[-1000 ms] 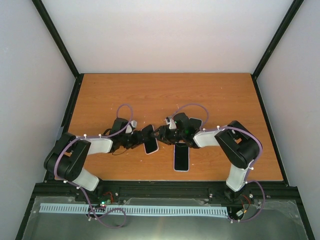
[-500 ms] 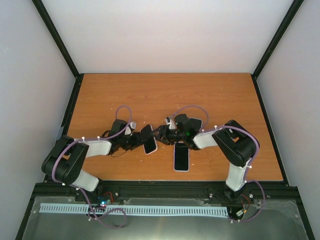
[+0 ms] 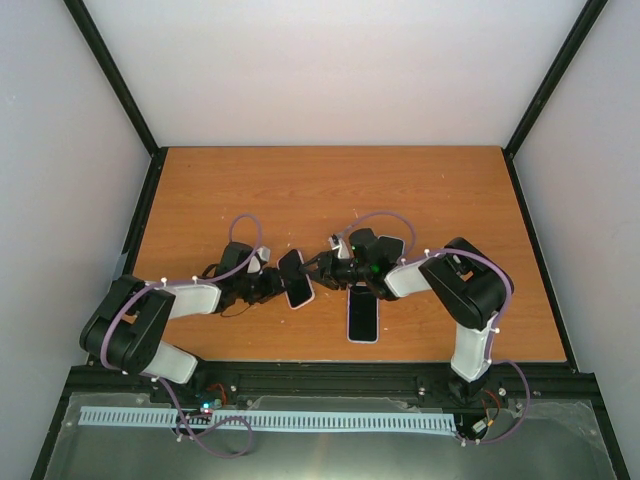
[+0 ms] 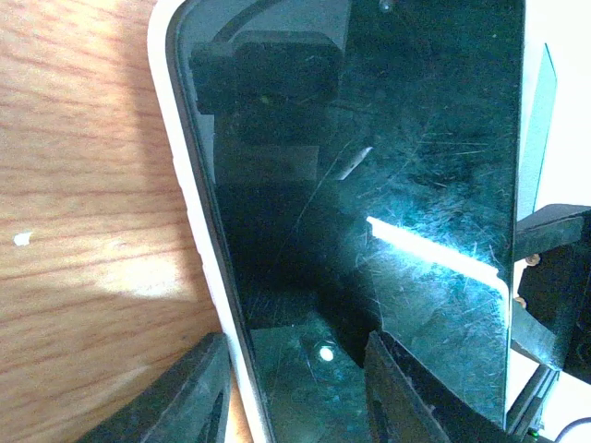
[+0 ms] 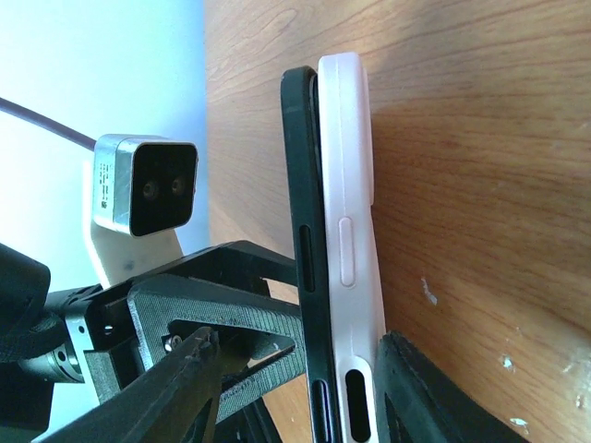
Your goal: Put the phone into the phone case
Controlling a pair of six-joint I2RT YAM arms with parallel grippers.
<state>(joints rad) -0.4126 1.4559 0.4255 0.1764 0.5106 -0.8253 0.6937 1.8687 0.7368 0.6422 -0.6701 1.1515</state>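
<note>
1 phone [image 5: 300,185] edge-on against case [image 5: 346,138]; L gripper [image 4: 295,343] part open at phone, R gripper [image 5: 300,337] grip unclear, ends cropped.

Bright, even light; glare streaks the phone [image 4: 434,249] glass (close-ups soft).

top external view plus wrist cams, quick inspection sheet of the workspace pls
surface: wooden table, a few pale specks
job's things: black phone edge-on against white case, its side outside the case
clutter: second phone flat, screen up
grippers: left gripper and right gripper both at the phone; jaws part open, grip unclear
cables: purple cables looped over both arms
surroundings: white walls, black frame
</note>
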